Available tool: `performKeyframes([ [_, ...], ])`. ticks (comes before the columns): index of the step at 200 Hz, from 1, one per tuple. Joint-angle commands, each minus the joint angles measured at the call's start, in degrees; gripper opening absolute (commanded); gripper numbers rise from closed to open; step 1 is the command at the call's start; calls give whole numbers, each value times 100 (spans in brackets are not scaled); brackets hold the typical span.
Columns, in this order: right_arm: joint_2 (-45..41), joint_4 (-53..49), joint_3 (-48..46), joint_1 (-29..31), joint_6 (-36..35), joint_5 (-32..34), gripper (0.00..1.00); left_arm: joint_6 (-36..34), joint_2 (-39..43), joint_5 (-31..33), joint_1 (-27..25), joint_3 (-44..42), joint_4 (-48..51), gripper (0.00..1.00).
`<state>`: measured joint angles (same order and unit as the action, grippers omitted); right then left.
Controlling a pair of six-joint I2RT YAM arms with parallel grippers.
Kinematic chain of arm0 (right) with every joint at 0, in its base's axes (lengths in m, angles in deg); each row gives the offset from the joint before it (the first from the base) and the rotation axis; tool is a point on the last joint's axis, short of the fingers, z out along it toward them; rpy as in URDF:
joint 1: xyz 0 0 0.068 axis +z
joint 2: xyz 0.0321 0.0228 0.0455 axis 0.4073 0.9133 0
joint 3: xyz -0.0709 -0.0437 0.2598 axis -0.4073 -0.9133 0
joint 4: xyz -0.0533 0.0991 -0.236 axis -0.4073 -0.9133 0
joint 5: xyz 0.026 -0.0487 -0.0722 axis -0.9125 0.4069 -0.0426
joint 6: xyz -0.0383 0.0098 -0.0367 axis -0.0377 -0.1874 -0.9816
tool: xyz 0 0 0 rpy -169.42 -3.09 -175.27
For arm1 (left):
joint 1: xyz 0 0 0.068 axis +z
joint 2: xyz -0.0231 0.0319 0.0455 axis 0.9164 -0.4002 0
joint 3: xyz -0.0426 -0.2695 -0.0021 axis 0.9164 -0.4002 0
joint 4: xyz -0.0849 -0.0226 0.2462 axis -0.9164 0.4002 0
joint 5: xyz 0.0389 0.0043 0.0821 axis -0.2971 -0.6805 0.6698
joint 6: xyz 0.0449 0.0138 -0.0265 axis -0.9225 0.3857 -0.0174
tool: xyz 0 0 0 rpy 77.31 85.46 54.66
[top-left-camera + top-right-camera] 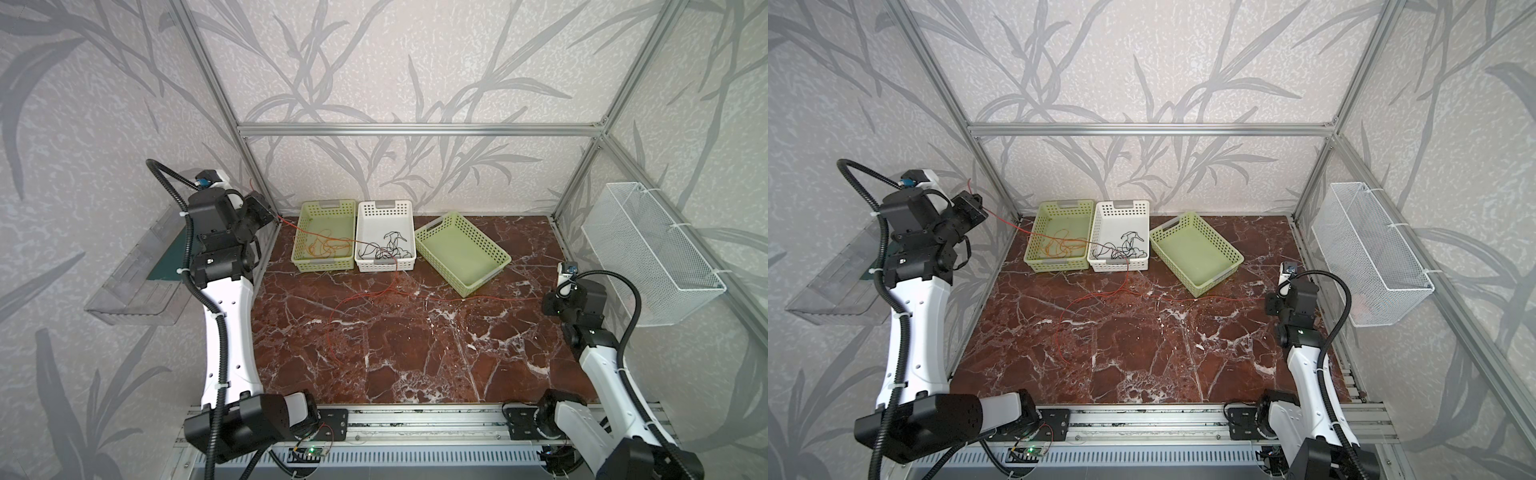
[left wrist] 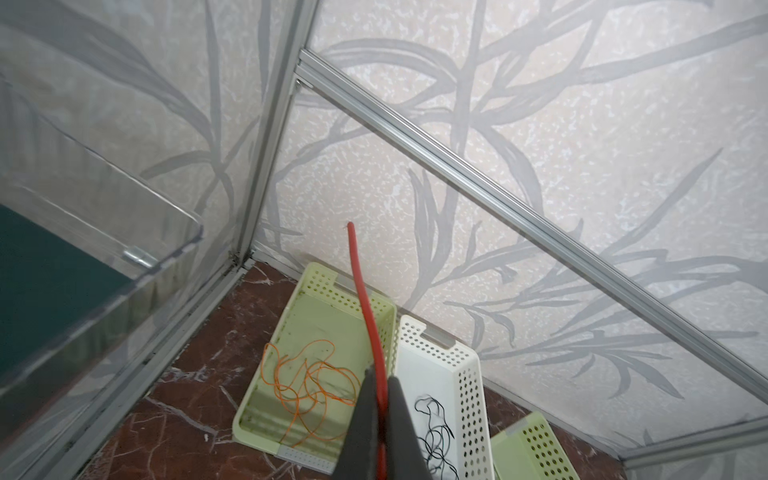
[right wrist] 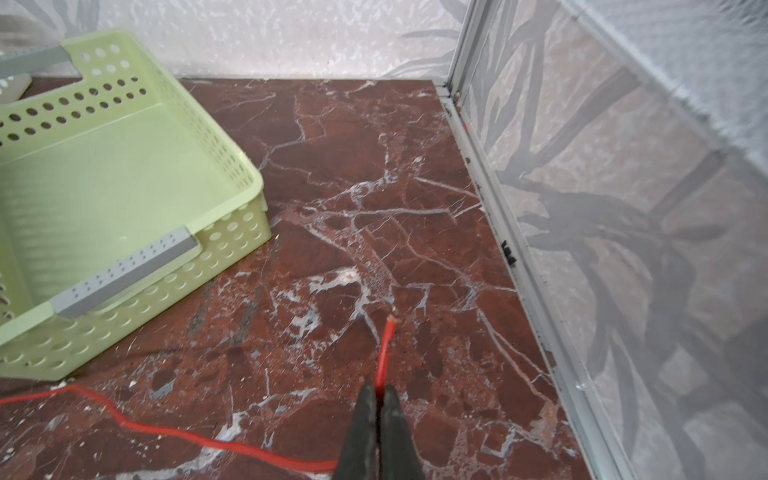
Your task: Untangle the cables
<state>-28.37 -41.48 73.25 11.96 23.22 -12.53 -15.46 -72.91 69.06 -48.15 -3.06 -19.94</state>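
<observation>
The left tool (image 2: 381,376) and right tool (image 3: 379,388) each pinch one end of the thin red cable (image 3: 384,353) lying across the marble bench (image 1: 415,353). They are held apart, probably to draw it from the far white perforated basket (image 1: 399,208).

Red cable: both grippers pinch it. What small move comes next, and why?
Probably raise the left gripper slightly: the red cable it pinches crosses the white basket among black cables, while the right gripper holds its other end low over the table.
</observation>
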Motion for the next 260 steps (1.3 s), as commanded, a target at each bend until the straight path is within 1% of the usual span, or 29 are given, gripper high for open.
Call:
performKeyframes([
  [1, -25, 162, -153, 71, -23, -359, 0, 213, 114, -542, -137, -234, -85, 0],
  [4, -24, 161, -159, 102, -50, -370, 2, 210, 131, -564, -165, -259, -90, 0],
  [12, -16, 186, -162, 216, -120, -421, 12, 195, 167, -604, -252, -312, -62, 0],
  [21, -16, 215, -149, 388, -283, -562, 27, 185, 191, -630, -366, -340, -24, 0],
  [26, -22, 231, -130, 524, -414, -643, 35, 197, 200, -649, -443, -358, -17, 0],
  [31, -39, 240, -116, 701, -551, -696, 42, 196, 206, -671, -511, -361, -13, 0],
  [41, -112, 242, -74, 1116, -831, -564, 55, 246, 217, -690, -669, -353, -6, 0],
  [62, -438, 396, -48, 1935, -1335, -140, 65, 291, 224, -750, -967, -243, -22, 0],
  [74, -629, 559, -53, 2310, -1543, -8, 80, 303, 238, -747, -1113, -143, -7, 0],
  [82, -681, 680, -63, 2484, -1626, 28, 86, 314, 223, -746, -1223, -68, 6, 0],
  [94, -635, 678, 49, 2632, -1659, -95, 87, 332, 206, -787, -1407, 49, 17, 0],
  [102, -548, 654, 177, 2702, -1608, -321, 87, 347, 182, -800, -1539, 132, 23, 0],
  [113, -366, 744, 349, 2868, -1495, -913, 86, 384, 141, -832, -1738, 256, 25, 0],
  [121, -140, 991, 450, 3048, -1345, -1384, 85, 410, 97, -842, -1879, 343, 8, 0],
  [132, 375, 1384, 630, 3397, -1177, -1908, 84, 448, 52, -836, -2083, 452, -22, 0],
  [137, 649, 1488, 759, 3587, -1165, -2025, 84, 465, 32, -831, -2163, 495, -37, 0],
  [153, 1697, 1801, 1295, 4102, -1105, -2002, 82, 540, -6, -799, -2402, 596, -116, 0],
  [166, 2543, 1997, 1792, 4393, -1045, -2010, 81, 619, -30, -808, -2582, 672, -194, 0],
  [179, 3251, 2247, 2267, 4536, -883, -2000, 82, 674, -87, -824, -2761, 813, -217, 0],
  [189, 3697, 2595, 2492, 4584, -619, -1912, 84, 683, -129, -833, -2903, 959, -204, 0],
  [202, 4193, 2951, 2772, 4615, -364, -2037, 85, 689, -209, -822, -3082, 1132, -208, 0],
  [221, 4863, 2821, 3312, 4699, -325, -2251, 85, 697, -335, -792, -3257, 1423, -227, 0],
  [234, 5217, 2787, 3555, 4766, -331, -1974, 85, 694, -426, -801, -3343, 1670, -217, 0],
  [251, 5538, 2944, 3726, 4785, -84, -1430, 84, 675, -542, -809, -3447, 2004, -183, 0],
  [260, 5665, 2991, 3844, 4786, -36, -1473, 84, 676, -595, -817, -3489, 2150, -175, 0],
])
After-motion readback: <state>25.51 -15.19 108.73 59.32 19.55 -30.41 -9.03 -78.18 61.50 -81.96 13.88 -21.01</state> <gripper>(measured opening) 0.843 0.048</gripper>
